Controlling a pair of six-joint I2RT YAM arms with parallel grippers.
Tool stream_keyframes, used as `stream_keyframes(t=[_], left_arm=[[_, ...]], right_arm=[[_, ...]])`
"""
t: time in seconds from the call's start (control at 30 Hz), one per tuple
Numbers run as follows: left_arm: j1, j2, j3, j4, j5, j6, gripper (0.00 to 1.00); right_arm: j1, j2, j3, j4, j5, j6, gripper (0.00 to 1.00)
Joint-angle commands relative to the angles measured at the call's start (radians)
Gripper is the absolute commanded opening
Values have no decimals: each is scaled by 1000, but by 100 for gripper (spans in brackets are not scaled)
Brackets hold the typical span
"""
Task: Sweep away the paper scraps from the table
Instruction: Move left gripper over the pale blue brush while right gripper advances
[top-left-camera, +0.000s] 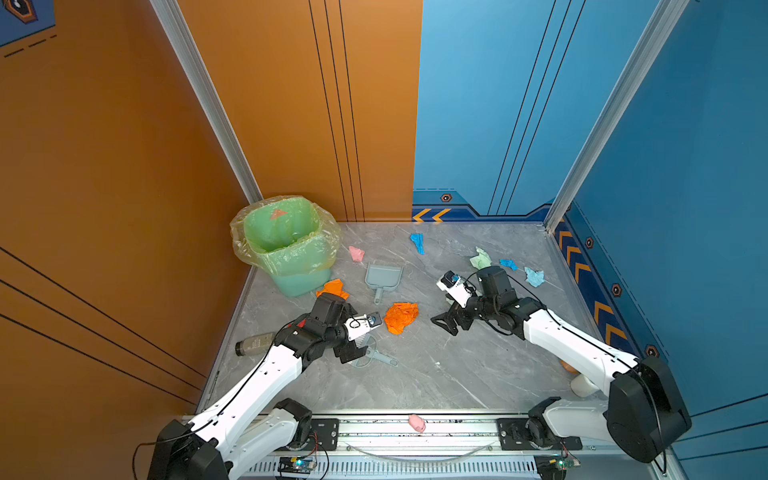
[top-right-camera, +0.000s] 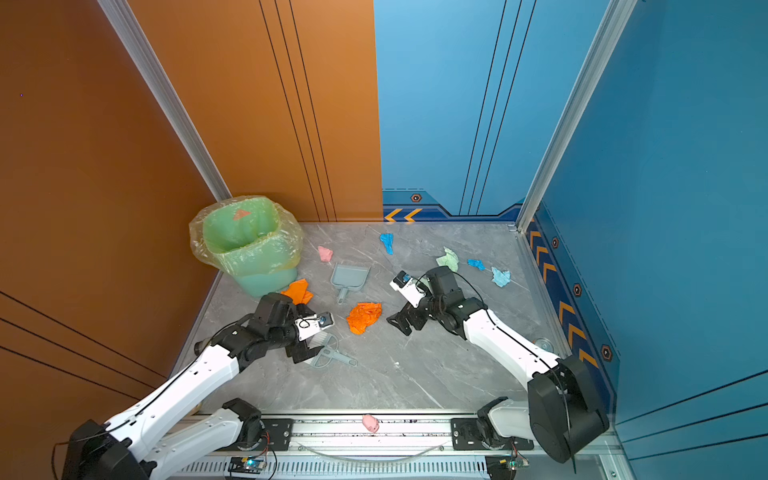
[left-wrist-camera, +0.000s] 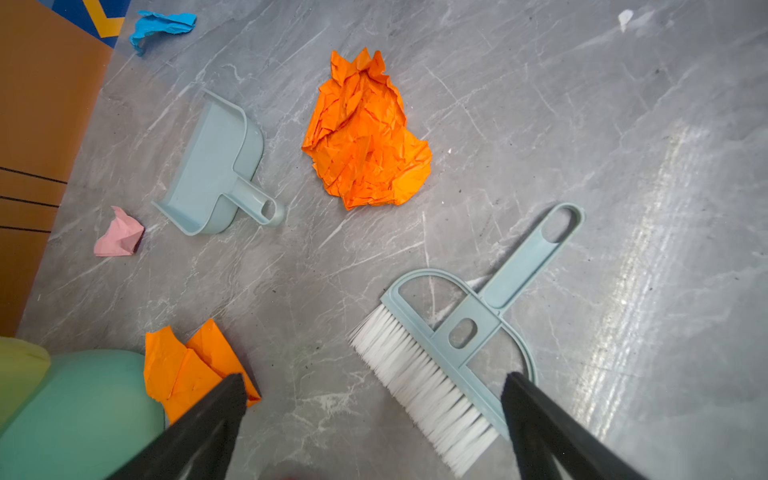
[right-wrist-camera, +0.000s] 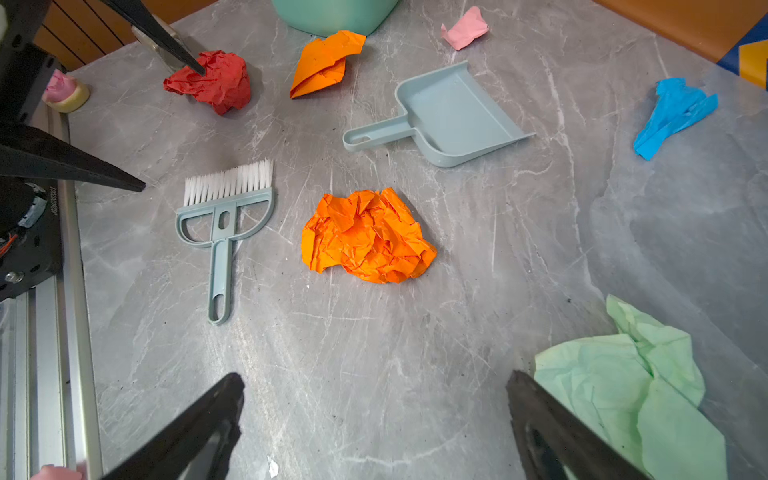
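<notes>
Around the dustpan (top-left-camera: 384, 276), paper scraps (top-left-camera: 401, 317) litter the table (top-left-camera: 457, 374) as left gripper (left-wrist-camera: 374, 380) and right gripper (right-wrist-camera: 376, 376) gape wide, empty. Featherlight and crumpled, they should skid; take the brush (right-wrist-camera: 219, 257) by its handle.

Two arms, same build.
- left arm (top-left-camera: 266, 374), right arm (top-left-camera: 577, 345): glossy white shells dotted with small dark screw holes, and bulky black joint housings.
- A thin black cable (top-left-camera: 249, 376) runs along each arm and loops at the wrist.
- Each wrist carries a white camera block (top-left-camera: 365, 324) with a blue lens.
- left gripper (left-wrist-camera: 374, 380), right gripper (right-wrist-camera: 376, 378): matte black fingers (left-wrist-camera: 208, 424), tapering to points.
</notes>
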Motion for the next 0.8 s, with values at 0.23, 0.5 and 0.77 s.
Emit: stream_keyframes(t=[0.23,0.5,0.77], left_arm=[[-39,38,85,-178,-94,180,98],[-70,55,84,-198,-131,368,98],[-90,98,113,-248,-104,473,98]], right_arm=[[6,2,-31,82,-7,42,100],[5,4,-56,101,-3,44,100],[4,-7,-68,106,-2,43,100]])
